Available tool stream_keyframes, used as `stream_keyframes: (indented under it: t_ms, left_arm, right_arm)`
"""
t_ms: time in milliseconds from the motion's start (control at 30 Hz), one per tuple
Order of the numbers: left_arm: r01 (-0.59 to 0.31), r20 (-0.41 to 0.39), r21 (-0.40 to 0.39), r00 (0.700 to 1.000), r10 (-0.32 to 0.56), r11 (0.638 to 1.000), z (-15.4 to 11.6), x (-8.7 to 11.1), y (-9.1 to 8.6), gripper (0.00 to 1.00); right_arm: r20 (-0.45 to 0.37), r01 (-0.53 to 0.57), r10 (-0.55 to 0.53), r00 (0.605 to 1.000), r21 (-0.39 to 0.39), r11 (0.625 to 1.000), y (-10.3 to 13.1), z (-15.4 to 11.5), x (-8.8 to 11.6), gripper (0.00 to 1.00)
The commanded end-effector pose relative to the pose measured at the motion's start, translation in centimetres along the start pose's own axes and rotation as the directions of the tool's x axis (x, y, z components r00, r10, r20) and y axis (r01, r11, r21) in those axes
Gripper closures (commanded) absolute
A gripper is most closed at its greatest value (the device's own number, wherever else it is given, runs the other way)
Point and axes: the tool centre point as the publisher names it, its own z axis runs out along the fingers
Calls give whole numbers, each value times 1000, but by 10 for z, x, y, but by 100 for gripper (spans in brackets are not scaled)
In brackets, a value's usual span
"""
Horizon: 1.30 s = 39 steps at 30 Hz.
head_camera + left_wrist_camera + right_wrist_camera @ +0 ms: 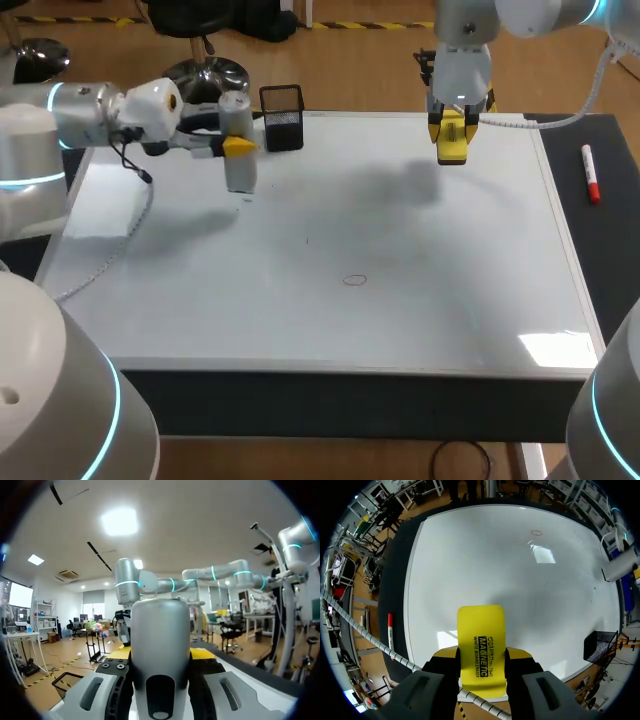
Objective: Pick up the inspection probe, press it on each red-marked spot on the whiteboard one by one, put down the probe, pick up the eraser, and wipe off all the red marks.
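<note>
The whiteboard [420, 300] covers most of the table. A small red oval mark [354, 280] lies near its middle, ahead of the right gripper in the right wrist view [536, 532]. My left gripper [236, 147] is shut on the grey cylindrical inspection probe [239, 165], held upright over the board's far left part. The probe [160, 645] fills the space between the left gripper's [160, 680] fingers. My right gripper [452, 128] is shut on the yellow eraser [452, 140] above the board's far right part. The eraser [481, 650] sticks out ahead of the right gripper [481, 667].
A black mesh holder [283, 117] stands at the board's far edge, just right of the probe. A red marker [591, 174] lies on the dark table strip right of the board, also visible in the right wrist view as the marker [390, 630].
</note>
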Motion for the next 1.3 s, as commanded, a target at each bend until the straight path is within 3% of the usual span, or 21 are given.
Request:
stream_keyframes:
  t_ms: [33, 433, 1100, 1300]
  left_arm:
    - [-5, 6, -6, 1000, 5, 1000, -10, -6, -6, 100]
    - [2, 45, 9, 999, -3, 1000, -30, -16, 3, 100]
    - [1, 51, 12, 999, -2, 1000, -32, -15, 3, 100]
    - [1, 51, 12, 999, -2, 1000, -32, -15, 3, 100]
  right_arm:
    - [-4, 2, -2, 1000, 0, 1000, -1, -1, 0, 100]
    - [-4, 2, -2, 1000, 0, 1000, -1, -1, 0, 100]
    - [-4, 2, -2, 1000, 0, 1000, -1, -1, 0, 100]
    - [-1, 81, -81, 997, 19, 997, 19, -5, -18, 100]
